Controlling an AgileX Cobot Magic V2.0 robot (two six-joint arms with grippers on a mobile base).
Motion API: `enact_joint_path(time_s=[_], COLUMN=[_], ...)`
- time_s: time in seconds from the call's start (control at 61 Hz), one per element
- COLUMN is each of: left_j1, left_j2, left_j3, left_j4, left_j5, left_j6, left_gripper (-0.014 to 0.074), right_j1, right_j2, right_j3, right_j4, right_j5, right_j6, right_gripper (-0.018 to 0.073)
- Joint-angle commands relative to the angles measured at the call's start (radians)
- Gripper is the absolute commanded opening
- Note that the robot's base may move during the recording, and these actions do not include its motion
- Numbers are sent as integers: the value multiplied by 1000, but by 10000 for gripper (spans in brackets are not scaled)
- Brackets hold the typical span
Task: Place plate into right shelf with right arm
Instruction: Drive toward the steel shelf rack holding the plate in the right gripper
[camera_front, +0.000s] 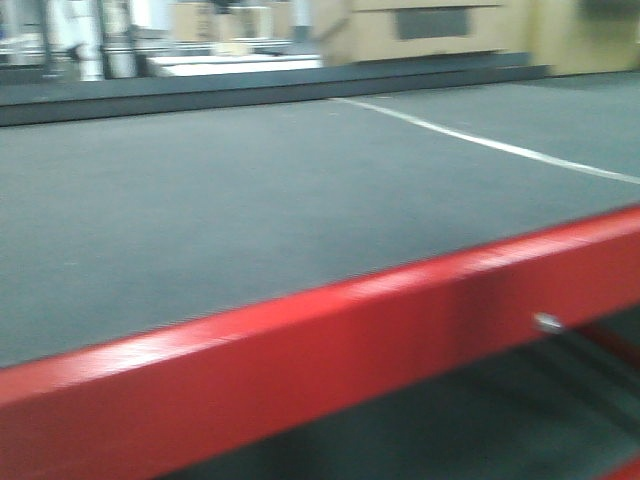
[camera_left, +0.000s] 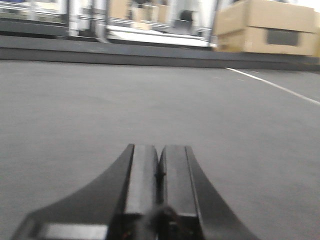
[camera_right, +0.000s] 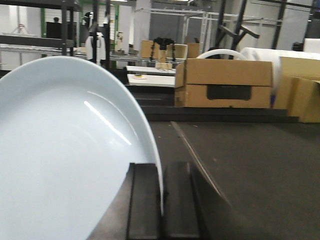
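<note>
Plate (camera_right: 65, 160): white, carried on edge off the surface, its hollow face turned to the right wrist camera. It fills the left half of that view.
Right arm (camera_right: 161, 200): its jaws are closed hard on the plate's rim at the lower right edge, with only a thin strip of the rim pinched between them.
Left arm (camera_left: 159, 170): jaws pressed together with nothing between them, low over the grey surface (camera_left: 75, 115).
Table: a red front rail (camera_front: 350, 340) borders the dark surface (camera_front: 250, 200), which is crossed by a white line (camera_front: 480, 140).
Background: cardboard boxes (camera_right: 225, 82) beyond the far edge.
Right shelf: no steel rack or blue bin can be made out in any view, so it probably lies outside these frames.
Step, as judged: carrying the plate towards the shelf, with placing not yet begun.
Risk, slip: the grip is narrow and the plate is smooth and wide, so a quick swing or stop could twist it in the jaws or let it drop.
Risk, collision: the plate blocks much of the wrist view and sticks out far to the side, so its far edge could strike a post or rail on entry.
Risk, release: letting go while the plate stands on edge could make it roll or topple.
</note>
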Motion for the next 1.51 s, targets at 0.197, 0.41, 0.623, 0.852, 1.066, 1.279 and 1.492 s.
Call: enact_joint_path(time_s=[0.197,0.41,0.623,0.852,1.066,1.279,1.492], left_j1=[-7,-7,-7,-7,-7,-7,-7], left_j2=[-12,-12,-12,-12,-12,-12,-12], left_j3=[7,7,7,7,7,7,7], left_j4=[0,0,0,0,0,0,0], left_j5=[-89,-89,-89,-89,-89,-89,-89], left_j6=[-6,-6,-6,-6,-6,-6,-6], left_gripper=[-47,-47,-47,-47,-47,-47,-47], right_j1=[-3,-3,-3,-3,-3,-3,-3], right_j2=[6,6,6,6,6,6,6], right_j3=[-35,-35,-35,-35,-35,-35,-35], right_j4=[-21,-21,-21,-21,-21,-21,-21], right_j5=[-86,-86,-86,-86,-86,-86,-86], right_j6=[-4,-4,-4,-4,-4,-4,-4], right_gripper=[63,63,63,63,63,63,63])
